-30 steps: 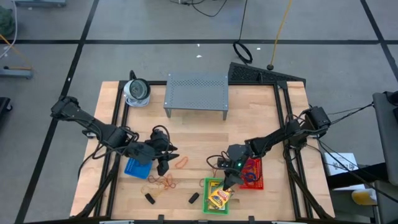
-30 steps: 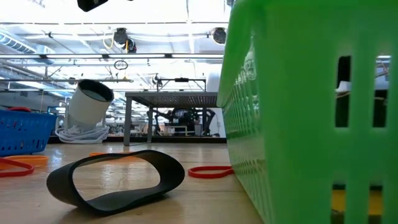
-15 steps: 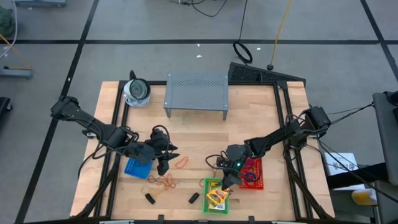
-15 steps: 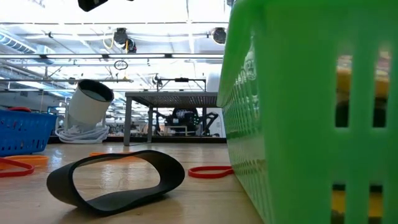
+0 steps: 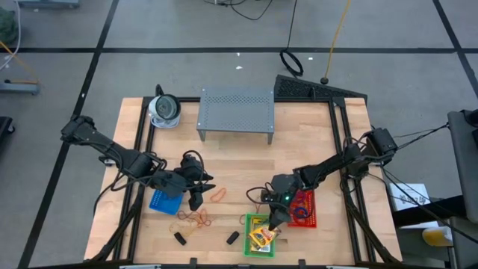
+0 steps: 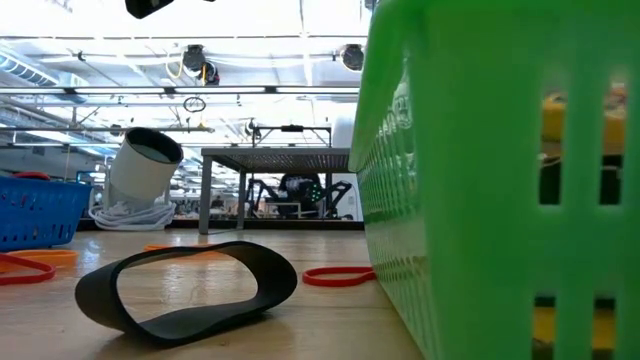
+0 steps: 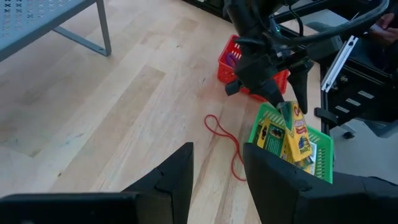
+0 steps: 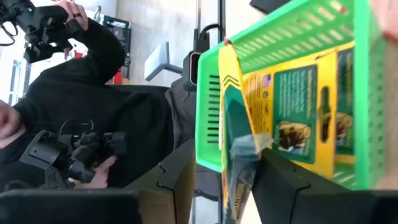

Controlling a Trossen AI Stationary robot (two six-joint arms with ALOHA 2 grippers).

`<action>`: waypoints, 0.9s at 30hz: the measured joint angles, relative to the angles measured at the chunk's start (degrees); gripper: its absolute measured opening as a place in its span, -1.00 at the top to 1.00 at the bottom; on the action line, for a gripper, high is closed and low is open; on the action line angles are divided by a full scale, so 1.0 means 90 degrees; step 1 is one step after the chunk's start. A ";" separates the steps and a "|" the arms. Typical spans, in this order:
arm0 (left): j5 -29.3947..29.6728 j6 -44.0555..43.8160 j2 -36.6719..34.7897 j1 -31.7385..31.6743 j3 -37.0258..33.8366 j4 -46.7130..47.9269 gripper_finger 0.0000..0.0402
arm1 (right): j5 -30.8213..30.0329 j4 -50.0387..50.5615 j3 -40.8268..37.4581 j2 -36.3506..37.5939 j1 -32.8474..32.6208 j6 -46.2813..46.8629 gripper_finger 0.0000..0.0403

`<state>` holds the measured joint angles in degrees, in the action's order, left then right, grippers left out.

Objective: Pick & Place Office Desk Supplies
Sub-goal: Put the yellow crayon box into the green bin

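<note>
Over the green basket: the right gripper (image 5: 272, 223) is poised at the rim nearest it, fingers parted around a yellow crayon box (image 8: 239, 155) that stands tilted on edge inside; the grip looks let go, though contact cannot be ruled out.
Crayon boxes: a second box (image 8: 298, 112) is seen lying flat in the green basket (image 5: 252, 221), and the tilted one leans against the basket wall.
Step in hand: release of the crayon box into the basket is judged to be under way.
Doing it well: the fingers should be spread fully before any lift, and the lift kept straight up, so that the leaning box is not dragged out or the light basket tipped.
Left gripper (image 5: 196, 200): held just beside the blue basket (image 5: 162, 202), jaws apart, nothing between them.
Edges: the green basket sits close to the table's front edge, and the red basket (image 5: 306, 211) stands just beside it.
Open room: bare wood is left toward the grey shelf (image 5: 234, 110); loose rubber bands (image 5: 196, 218) and black clips (image 5: 232, 237) lie between the arms.
</note>
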<state>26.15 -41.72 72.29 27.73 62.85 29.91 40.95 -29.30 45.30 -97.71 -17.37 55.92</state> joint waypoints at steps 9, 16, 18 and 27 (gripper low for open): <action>0.0105 0.0034 0.0000 -0.0027 0.0000 -0.0005 0.26 | -0.0325 0.0000 0.0000 0.0000 -0.0233 0.0211 0.38; 0.0107 0.0057 0.0000 -0.0136 0.0000 -0.0006 0.26 | -0.0404 0.0000 0.0000 0.0000 -0.0188 0.0211 0.38; 0.0107 0.0057 0.0000 -0.0162 0.0000 -0.0007 0.26 | -0.0412 -0.0002 0.0000 0.0000 -0.0141 0.0211 0.38; 0.0105 0.0086 0.0000 -0.0163 0.0000 -0.0010 0.25 | -0.0571 -0.0067 0.0092 0.0000 -0.0024 0.0158 0.36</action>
<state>27.09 -40.95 72.29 26.26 62.85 29.82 35.81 -29.90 46.13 -97.71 -17.58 57.35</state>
